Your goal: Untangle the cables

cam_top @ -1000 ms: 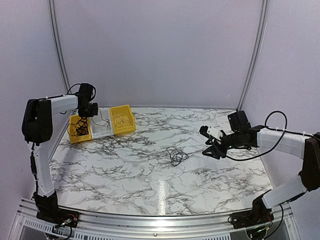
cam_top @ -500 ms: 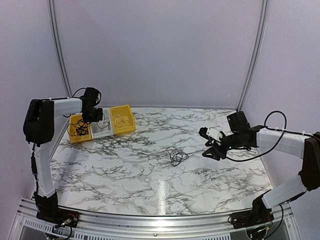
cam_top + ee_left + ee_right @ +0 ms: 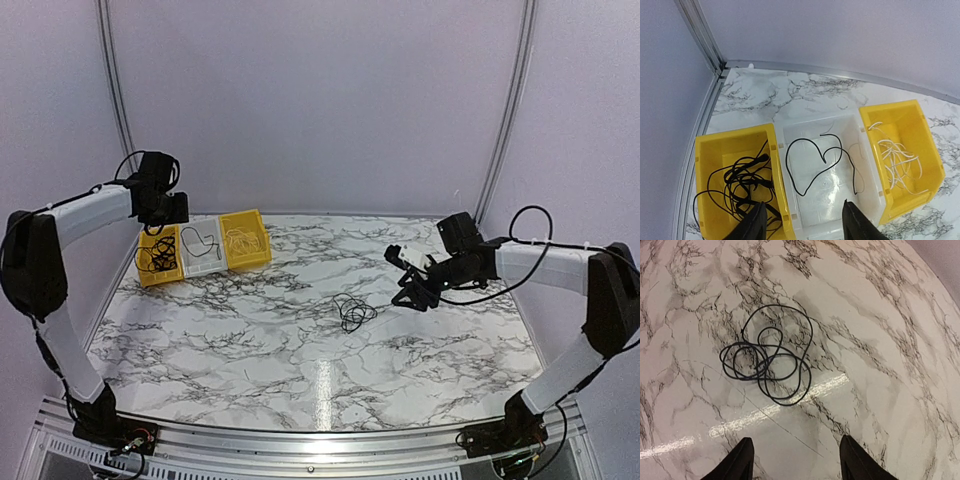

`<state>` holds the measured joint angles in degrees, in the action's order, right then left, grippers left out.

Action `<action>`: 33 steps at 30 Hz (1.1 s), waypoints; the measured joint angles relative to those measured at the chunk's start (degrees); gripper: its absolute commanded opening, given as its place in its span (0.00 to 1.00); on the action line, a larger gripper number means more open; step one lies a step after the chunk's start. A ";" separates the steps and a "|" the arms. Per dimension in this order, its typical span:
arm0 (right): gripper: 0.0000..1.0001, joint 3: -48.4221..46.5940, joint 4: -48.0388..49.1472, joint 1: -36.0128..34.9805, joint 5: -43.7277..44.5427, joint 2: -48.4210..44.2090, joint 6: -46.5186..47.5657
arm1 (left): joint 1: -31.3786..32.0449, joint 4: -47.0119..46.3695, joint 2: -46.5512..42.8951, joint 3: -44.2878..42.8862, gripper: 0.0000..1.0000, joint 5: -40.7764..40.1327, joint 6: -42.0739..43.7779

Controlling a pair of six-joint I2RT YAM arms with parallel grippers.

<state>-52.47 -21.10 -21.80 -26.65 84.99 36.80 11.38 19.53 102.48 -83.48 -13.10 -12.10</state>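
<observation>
Left pincer now hangs higher over the white bin in the far left corner of the table, open and empty, while the open, empty right pincer nears the tangled cables in the middle and should pinch one loop next.

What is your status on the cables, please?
Left hand open, empty, over bins. Right hand open, empty, above black cable coil on table. Single black cable in white bin. Nothing between right hand and coil.
</observation>
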 measured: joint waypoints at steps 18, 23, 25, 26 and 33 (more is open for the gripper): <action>0.31 -23.76 -11.39 -4.92 -7.80 29.57 -8.85 | 27.26 -4.31 -19.65 20.76 0.58 1.51 -4.42; 0.00 -23.85 -12.48 -4.92 -10.16 29.59 -10.01 | 32.44 -7.82 -19.17 25.20 0.58 1.53 -5.35; 0.00 -23.82 -12.66 -4.92 -10.60 28.61 -10.32 | 34.12 -9.44 -17.77 25.24 0.59 1.66 -5.27; 0.00 -23.76 -12.70 -4.94 -10.78 27.78 -10.43 | 35.08 -10.80 -16.90 25.24 0.59 1.68 -5.22; 0.00 -23.74 -14.88 -5.70 -12.96 17.40 -9.62 | 41.83 -25.99 -11.02 25.77 0.64 3.10 -4.39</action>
<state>-76.20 -35.99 -27.51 -39.62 102.39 27.18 53.21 -6.46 91.46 -57.71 -10.00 -16.49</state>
